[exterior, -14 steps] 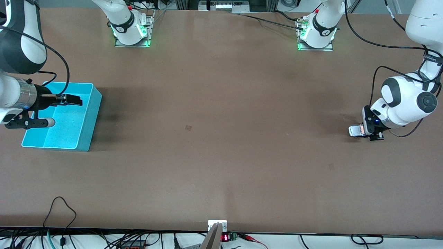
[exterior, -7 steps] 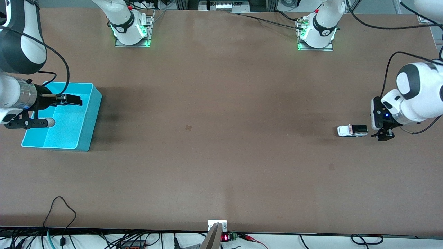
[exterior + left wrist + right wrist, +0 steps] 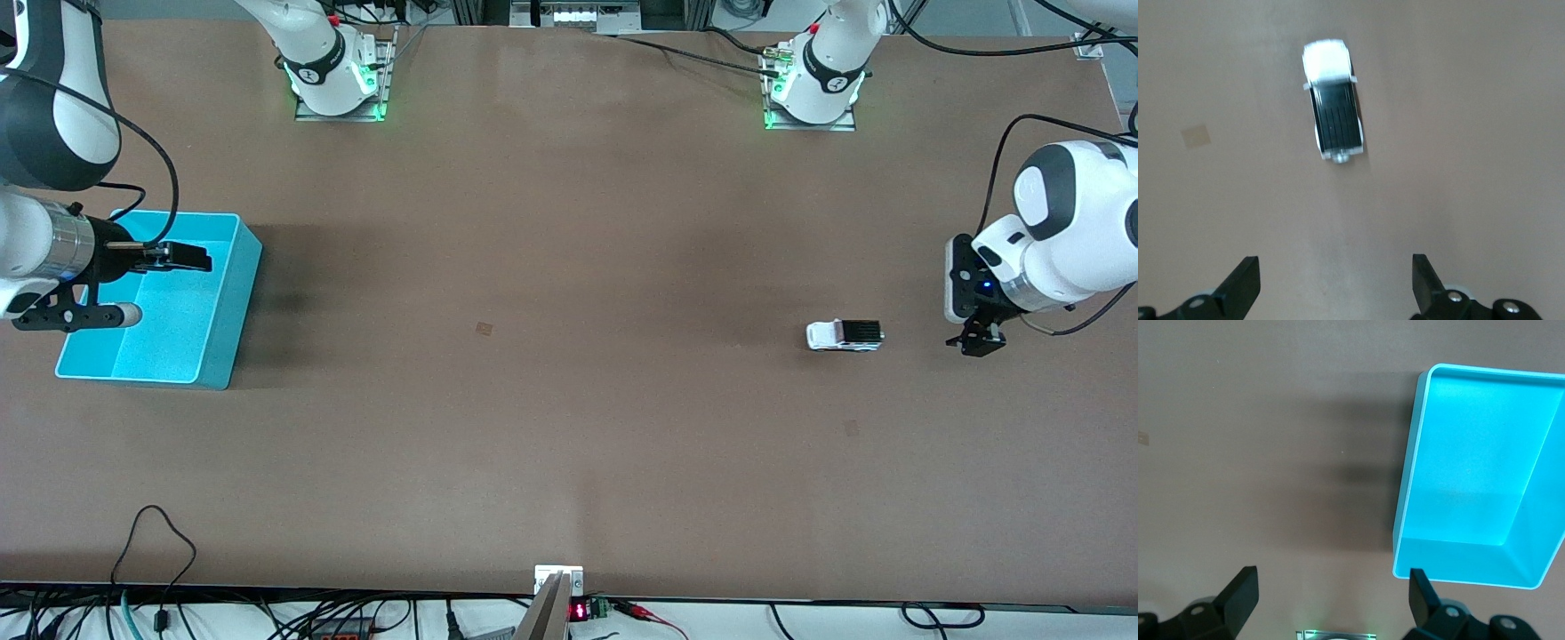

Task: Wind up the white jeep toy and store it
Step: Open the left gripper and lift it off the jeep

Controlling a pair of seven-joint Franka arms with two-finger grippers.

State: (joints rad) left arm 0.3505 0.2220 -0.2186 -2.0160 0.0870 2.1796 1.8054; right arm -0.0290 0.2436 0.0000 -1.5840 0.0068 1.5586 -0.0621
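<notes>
The white jeep toy point(image 3: 845, 335), with its black roof, stands free on the brown table near the left arm's end. It also shows in the left wrist view point(image 3: 1333, 100). My left gripper point(image 3: 978, 341) is open and empty, beside the jeep and closer to the table's end, with a clear gap between them; its fingers point(image 3: 1241, 288) stand wide apart. My right gripper point(image 3: 189, 257) is open and empty, and the right arm waits over the turquoise bin point(image 3: 238, 307). The bin is empty and shows in the right wrist view point(image 3: 1406, 495).
The two arm bases point(image 3: 338, 82) point(image 3: 813, 89) stand along the table's edge farthest from the front camera. Small tan marks point(image 3: 484, 328) point(image 3: 851, 428) lie flat on the table. Cables hang along the edge nearest the front camera.
My left gripper let go of the jeep and drew back toward the table's end. The jeep rolled across the table toward the right arm's end. The right arm has not moved.
</notes>
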